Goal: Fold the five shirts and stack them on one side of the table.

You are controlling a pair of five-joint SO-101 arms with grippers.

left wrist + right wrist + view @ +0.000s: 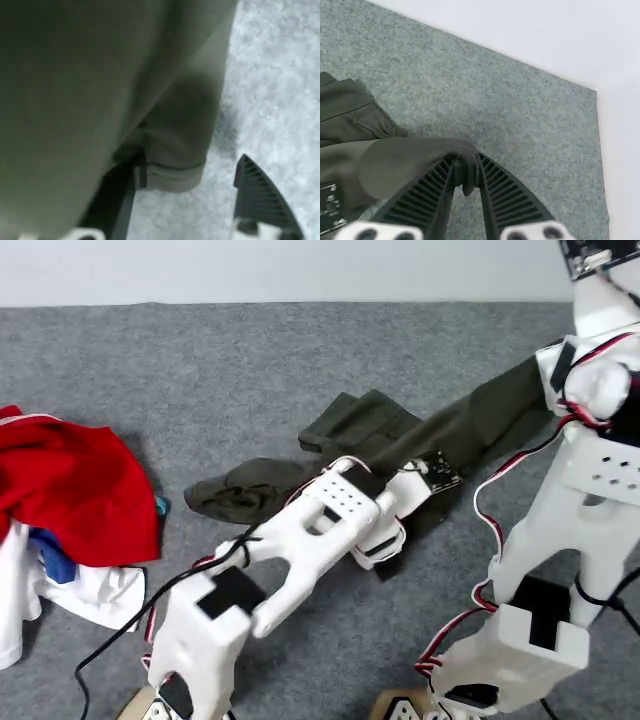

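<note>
Arms: two on the job, side by side at the grey table (250, 370).
Right gripper (465, 175): up high at the table's right side, and it has a firm bite. Both ribbed fingers are pinched together on a fold of the olive shirt (370, 440).
Left gripper (192, 170): down low over the middle of the table, jaws spread apart. One finger is tucked in under the shirt's hem, the other stands off over bare table.
Olive shirt: one, and it's strung out. One end hangs lifted in the right gripper, the cloth runs down in a taut band past the left gripper, and the far end lies bunched on the table at centre.
Heap at the table's left edge: three shirts I can count. The red shirt (70, 490) is on top, the white shirt (90, 595) spills out beneath it, and the blue shirt (55, 555) is wedged between the two.
Teal scrap (161, 505): one sliver peeking from the red shirt's edge; whether it's a fifth shirt I cannot tell.
Folded so far: none; everything lies loose and crumpled.
</note>
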